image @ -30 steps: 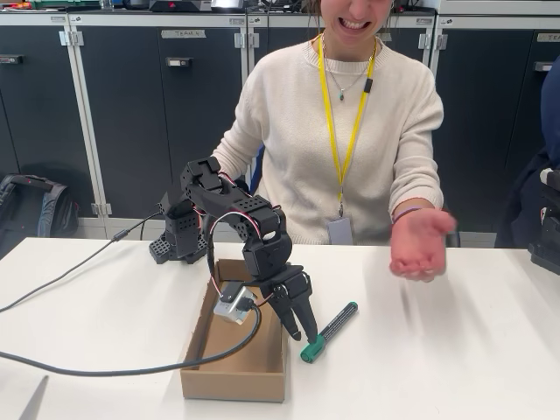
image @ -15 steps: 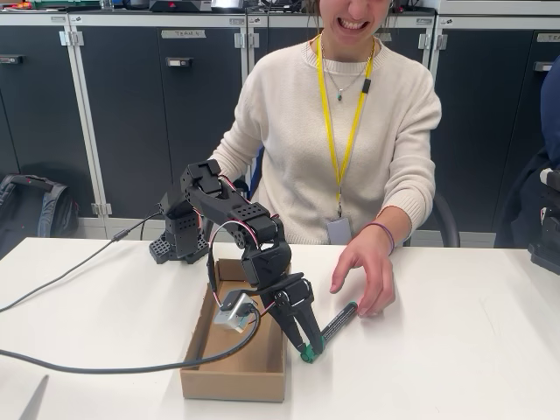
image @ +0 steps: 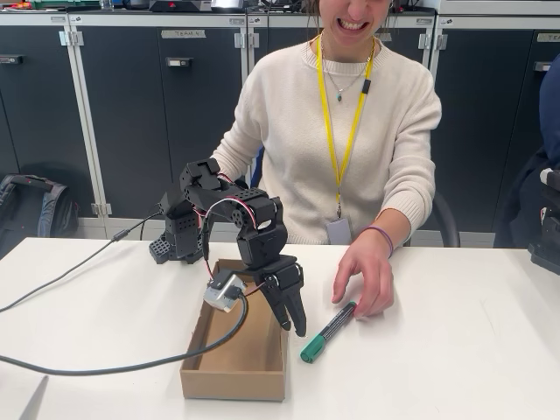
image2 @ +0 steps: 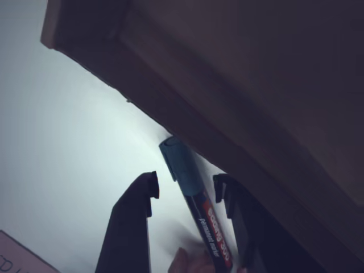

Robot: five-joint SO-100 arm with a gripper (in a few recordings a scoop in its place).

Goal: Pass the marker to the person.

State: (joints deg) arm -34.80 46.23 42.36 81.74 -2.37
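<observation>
Lying across the near left of the white table (image: 455,350), a black cable (image: 105,367) runs off the picture's left edge in the fixed view. Beside it stands the shallow brown cardboard tray (image: 234,378); what can be seen of its floor is bare, though the black robot arm (image: 223,214) and its small grey wrist camera (image: 221,294) hide part of the inside. The black two-finger claw (image: 295,325) hangs over the tray's right wall, tips pointing down, parted a little and gripping nothing. In the wrist view the claw (image2: 187,190) straddles the slim dark grey marker with a white label and teal-green cap (image2: 193,199) without touching it, and the tray's wall is a dark, blurred band. In the fixed view the marker (image: 327,332) lies flat on the table just right of the tray, cap nearest. The person in a cream knit sweater and yellow lanyard (image: 346,131) sits at the far side; their hand (image: 363,278) rests fingertips on the marker's far end.
</observation>
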